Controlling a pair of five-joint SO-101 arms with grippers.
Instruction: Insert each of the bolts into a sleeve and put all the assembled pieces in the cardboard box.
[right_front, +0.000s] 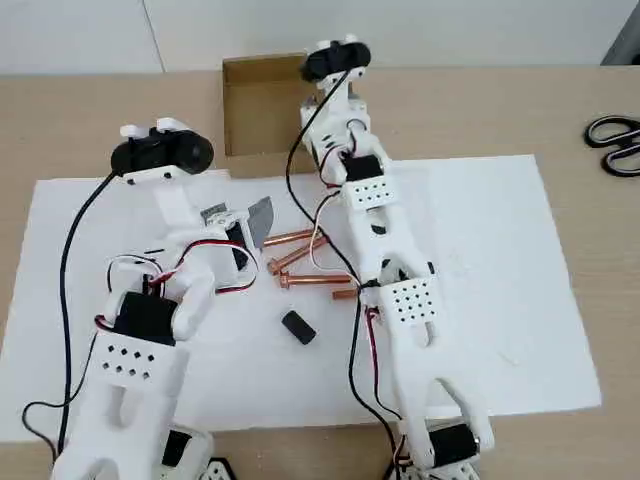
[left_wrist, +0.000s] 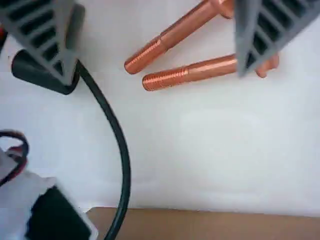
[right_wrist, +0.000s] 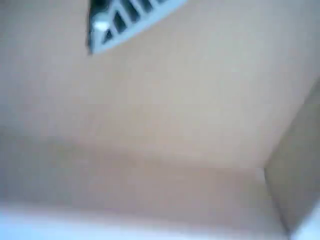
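Several copper bolts (right_front: 300, 262) lie on the white paper (right_front: 480, 260) between the two arms. My left gripper (right_front: 240, 216) hovers just left of them, open and holding nothing. In the left wrist view its grey fingers (left_wrist: 47, 35) straddle two bolts (left_wrist: 187, 74) from above. One black sleeve (right_front: 298, 327) lies alone nearer the arm bases. Another black piece (left_wrist: 32, 75) shows under one finger, and I cannot tell what it is. My right arm stretches to the cardboard box (right_front: 255, 110), with the right gripper (right_front: 322, 95) over the box's right side. The right wrist view looks onto the box's brown floor (right_wrist: 165, 130).
A black cable (left_wrist: 117, 145) curves across the paper beside the bolts. Scissors (right_front: 615, 143) lie at the table's far right. The right arm's body (right_front: 385, 250) lies over the paper just right of the bolts. Bare paper extends to the right.
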